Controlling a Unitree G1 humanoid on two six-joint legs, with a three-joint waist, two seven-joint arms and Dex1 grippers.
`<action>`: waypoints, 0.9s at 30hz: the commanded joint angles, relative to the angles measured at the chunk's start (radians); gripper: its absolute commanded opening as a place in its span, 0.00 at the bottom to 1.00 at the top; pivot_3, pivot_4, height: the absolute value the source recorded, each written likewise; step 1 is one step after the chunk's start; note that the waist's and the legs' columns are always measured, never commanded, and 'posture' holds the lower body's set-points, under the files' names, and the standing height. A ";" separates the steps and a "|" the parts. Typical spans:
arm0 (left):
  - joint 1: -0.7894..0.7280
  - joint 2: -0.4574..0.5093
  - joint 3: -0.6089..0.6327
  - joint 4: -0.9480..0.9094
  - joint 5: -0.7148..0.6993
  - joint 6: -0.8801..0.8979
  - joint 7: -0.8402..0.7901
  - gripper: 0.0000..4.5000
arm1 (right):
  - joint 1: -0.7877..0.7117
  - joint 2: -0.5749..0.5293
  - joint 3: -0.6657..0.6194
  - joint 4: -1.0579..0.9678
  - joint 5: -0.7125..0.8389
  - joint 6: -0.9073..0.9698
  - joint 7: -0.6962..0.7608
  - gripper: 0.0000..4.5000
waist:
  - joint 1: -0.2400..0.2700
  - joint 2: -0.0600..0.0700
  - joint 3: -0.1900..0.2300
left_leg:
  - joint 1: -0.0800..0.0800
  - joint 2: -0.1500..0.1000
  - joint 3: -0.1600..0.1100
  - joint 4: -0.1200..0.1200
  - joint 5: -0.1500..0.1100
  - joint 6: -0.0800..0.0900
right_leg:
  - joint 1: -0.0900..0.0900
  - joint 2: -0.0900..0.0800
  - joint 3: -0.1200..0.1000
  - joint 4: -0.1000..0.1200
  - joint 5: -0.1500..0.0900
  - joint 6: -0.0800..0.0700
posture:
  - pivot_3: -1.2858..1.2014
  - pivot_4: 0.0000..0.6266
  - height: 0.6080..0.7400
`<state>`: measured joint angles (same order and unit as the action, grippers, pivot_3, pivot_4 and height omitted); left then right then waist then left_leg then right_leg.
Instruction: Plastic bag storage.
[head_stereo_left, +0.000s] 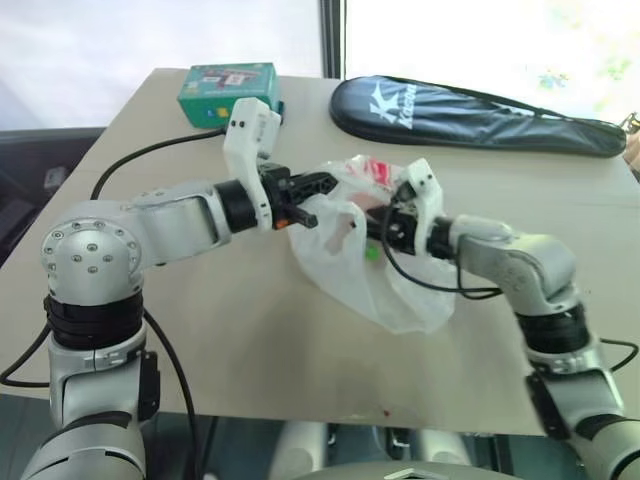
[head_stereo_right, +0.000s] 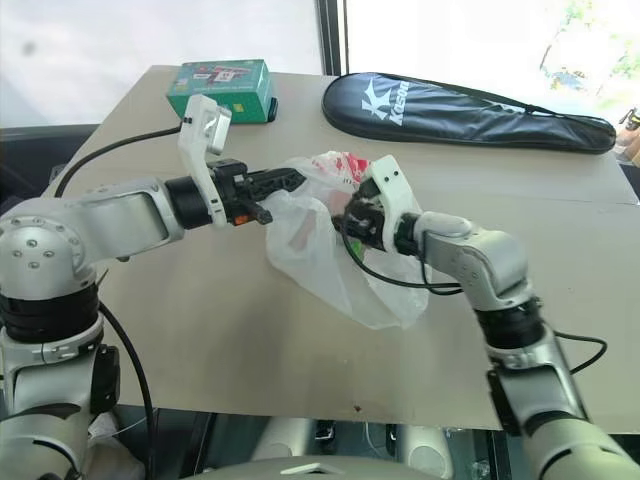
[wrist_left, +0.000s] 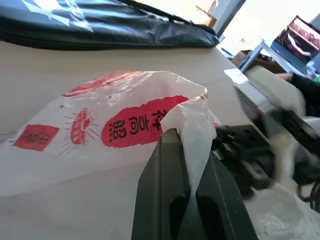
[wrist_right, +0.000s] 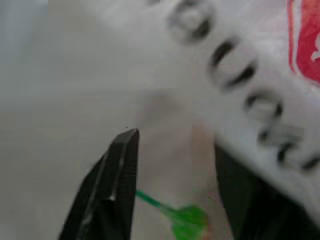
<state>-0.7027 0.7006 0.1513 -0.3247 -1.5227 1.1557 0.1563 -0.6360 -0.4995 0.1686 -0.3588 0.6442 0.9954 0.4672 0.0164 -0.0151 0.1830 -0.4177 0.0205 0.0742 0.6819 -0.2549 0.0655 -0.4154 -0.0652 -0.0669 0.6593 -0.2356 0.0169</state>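
Thin, crinkly plastic bag: likely light, floppy, slippery (best pinched at rim); left gripper clamps film, right gripper agape.

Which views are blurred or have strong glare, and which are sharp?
Right wrist view: heavily blurred, the plastic bag smeared. Left wrist view: the bag's red print is sharp, the right gripper behind it blurred. Both eye views: sharp on the table, with washed-out brightness from the windows behind.

- You see the left gripper pinching the plastic bag at its 11 o'clock edge.
- The right gripper sits against the bag's middle.
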 joint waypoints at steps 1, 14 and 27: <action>0.003 -0.017 0.031 0.005 0.009 -0.052 -0.014 0.00 | 0.036 -0.128 -0.120 -0.201 0.071 -0.024 0.129 0.70 | -0.002 -0.001 0.000 | 0.000 0.000 0.000 0.000 0.000 0.000 | 0.000 -0.001 0.000 0.000 0.000 0.000 | 0.52 0.24 1.00; 0.013 0.171 0.116 0.042 -0.194 0.022 -0.410 0.92 | 0.410 -0.447 -0.551 -0.551 0.412 0.193 0.041 0.71 | -0.001 -0.002 0.001 | 0.001 0.002 0.000 -0.001 0.000 0.000 | 0.001 -0.003 0.000 0.000 -0.001 0.000 | 0.52 0.24 1.00; 0.398 0.472 0.364 -0.125 -0.159 0.181 -0.878 0.98 | 0.741 -0.433 -0.625 -0.636 0.574 0.196 -0.165 0.71 | -0.003 -0.002 0.000 | 0.002 0.002 0.000 -0.002 0.000 0.000 | 0.001 -0.003 0.000 -0.001 -0.004 0.005 | 0.52 0.24 1.00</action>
<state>-0.3429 1.1499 0.4593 -0.3748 -1.6853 1.3030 -0.6406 0.0913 -0.9474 -0.4438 -0.9798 1.1596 1.2102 0.3464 0.0133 -0.0171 0.1835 -0.4158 0.0224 0.0745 0.6800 -0.2552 0.0650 -0.4150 -0.0687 -0.0666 0.6575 -0.2398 0.0216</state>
